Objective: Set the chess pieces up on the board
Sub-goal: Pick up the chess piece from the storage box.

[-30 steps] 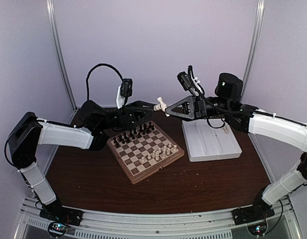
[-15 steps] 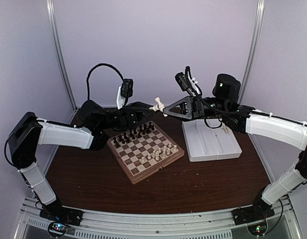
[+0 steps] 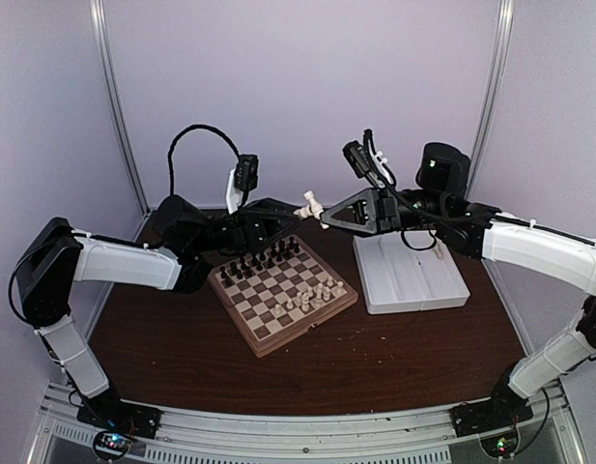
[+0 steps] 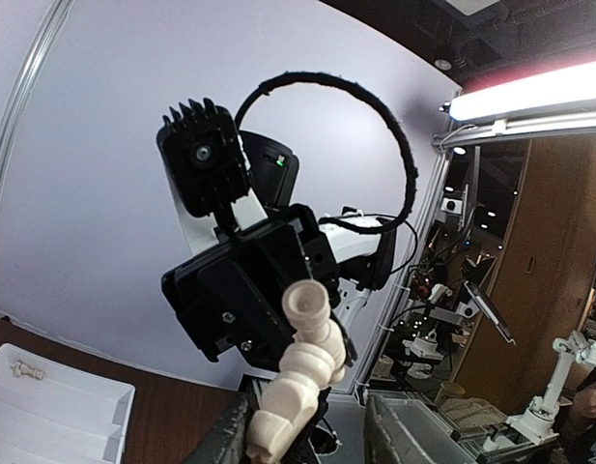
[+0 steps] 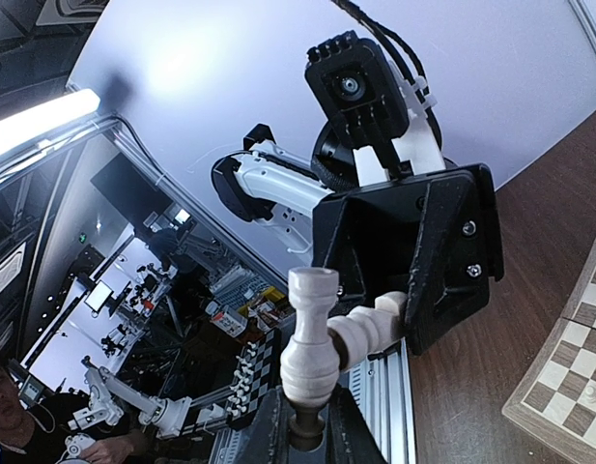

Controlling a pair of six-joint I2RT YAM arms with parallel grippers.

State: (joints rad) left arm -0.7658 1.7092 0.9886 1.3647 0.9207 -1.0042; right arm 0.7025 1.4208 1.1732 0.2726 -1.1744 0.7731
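Above the far edge of the board, the right gripper has eased slightly back, jaws clamped on a cream chess piece. The left gripper brackets a second piece. Its fingertips are cropped, but it is not yet clamped.

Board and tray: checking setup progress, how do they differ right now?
The board is checkered brown wood, turned cornerwise; the tray is plain white, grooved, set squarer. The board carries many dark pieces and cream pieces; the tray shows only one cream piece. Both lie flat on the table.
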